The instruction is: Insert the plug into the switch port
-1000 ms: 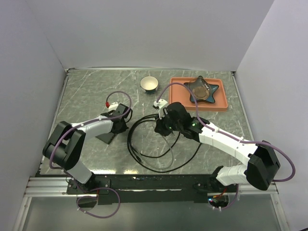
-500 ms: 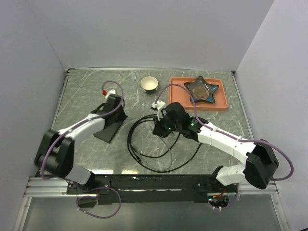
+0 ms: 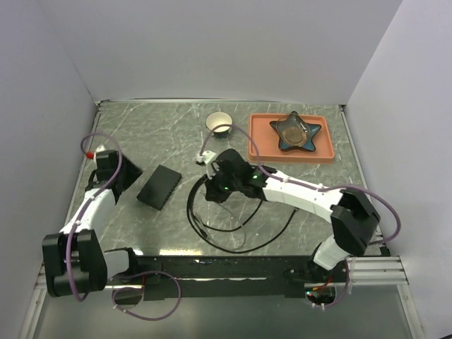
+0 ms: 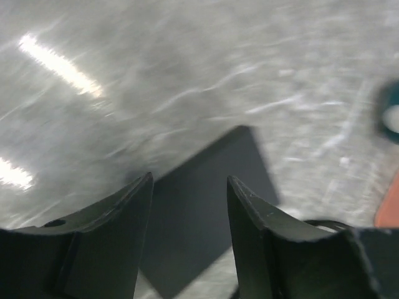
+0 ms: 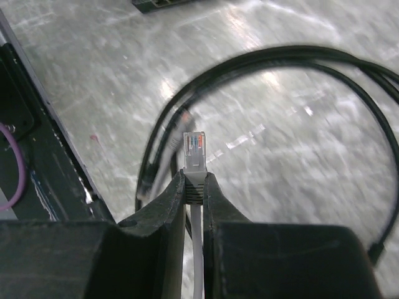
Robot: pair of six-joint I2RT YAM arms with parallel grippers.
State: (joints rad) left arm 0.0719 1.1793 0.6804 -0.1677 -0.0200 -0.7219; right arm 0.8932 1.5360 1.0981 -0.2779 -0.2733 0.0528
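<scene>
The switch (image 3: 159, 186) is a flat black box lying on the table at left of centre. It also shows as a dark slab (image 4: 206, 187) in the left wrist view and at the top edge (image 5: 163, 3) of the right wrist view. My left gripper (image 3: 129, 182) (image 4: 190, 180) stands open just left of the switch, holding nothing. The plug (image 5: 194, 144) is clear plastic with a grey boot. My right gripper (image 5: 194, 179) (image 3: 215, 191) is shut on the boot, to the right of the switch. The switch port is among the small notches along its right-hand edge.
Black cable (image 3: 226, 222) (image 5: 324, 62) lies in loops on the table below the right gripper. A small bowl (image 3: 219, 121) stands at the back. An orange tray (image 3: 263, 145) holding a dark star-shaped dish (image 3: 293, 132) sits at the back right.
My left gripper has opened and drawn back from the switch to the left. The switch still lies on the table. My right arm has carried the plug leftward.
</scene>
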